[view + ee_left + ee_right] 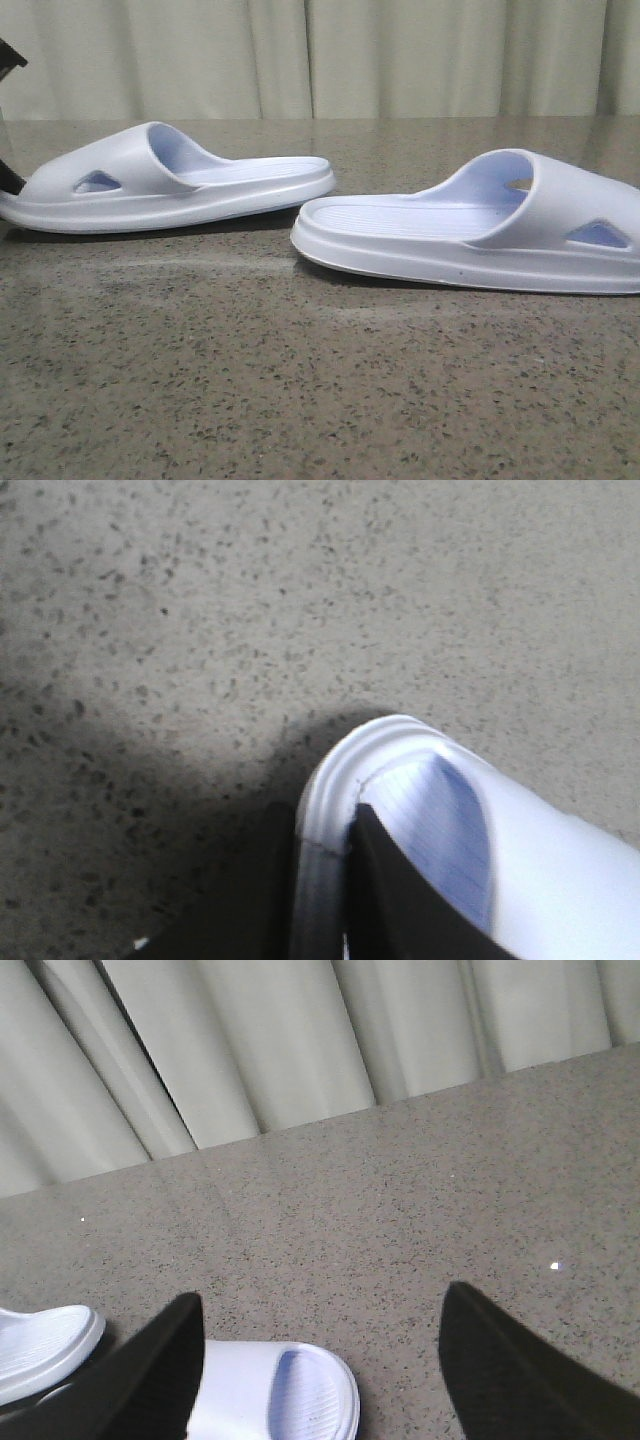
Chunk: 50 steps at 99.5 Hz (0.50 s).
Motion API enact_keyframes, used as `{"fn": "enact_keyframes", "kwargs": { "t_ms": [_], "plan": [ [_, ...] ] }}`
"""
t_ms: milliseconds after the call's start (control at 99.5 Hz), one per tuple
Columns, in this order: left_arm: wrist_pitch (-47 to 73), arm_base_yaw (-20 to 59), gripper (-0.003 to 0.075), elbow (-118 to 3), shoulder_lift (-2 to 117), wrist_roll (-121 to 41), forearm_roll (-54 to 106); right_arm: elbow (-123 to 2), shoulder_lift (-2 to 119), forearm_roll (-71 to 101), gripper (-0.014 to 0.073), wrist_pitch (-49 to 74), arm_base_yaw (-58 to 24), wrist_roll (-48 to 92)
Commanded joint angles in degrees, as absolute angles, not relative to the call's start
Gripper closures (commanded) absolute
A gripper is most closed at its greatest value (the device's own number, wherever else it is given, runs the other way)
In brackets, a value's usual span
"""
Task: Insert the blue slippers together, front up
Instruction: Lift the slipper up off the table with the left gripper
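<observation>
Two pale blue slippers lie sole-down on the speckled stone table [300, 400], heels toward each other and just apart. We see the left slipper [165, 180] gripped at its toe rim by the left gripper [322, 880], whose black fingers [400, 900] pinch the edge. The right gripper [320, 1370] hangs spread wide above the right slipper [480, 225], holding nothing. Cream curtains [320, 55] close the background.
</observation>
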<state>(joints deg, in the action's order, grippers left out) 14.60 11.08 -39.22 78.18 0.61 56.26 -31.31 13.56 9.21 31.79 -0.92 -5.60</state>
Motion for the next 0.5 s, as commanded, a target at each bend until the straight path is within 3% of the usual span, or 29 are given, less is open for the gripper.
{"fn": "enact_keyframes", "kwargs": {
  "t_ms": [0,493],
  "plan": [
    [14.5,11.6,0.0703,-40.2,74.7,0.0,56.4,-33.3,14.8,9.4,0.0162,27.1,-1.0,-5.6],
    [18.7,10.3,0.0703,-40.2,52.7,0.0,59.2,-33.2,14.8,9.4,0.0162,23.6,-1.0,-5.6]
  ]
}}
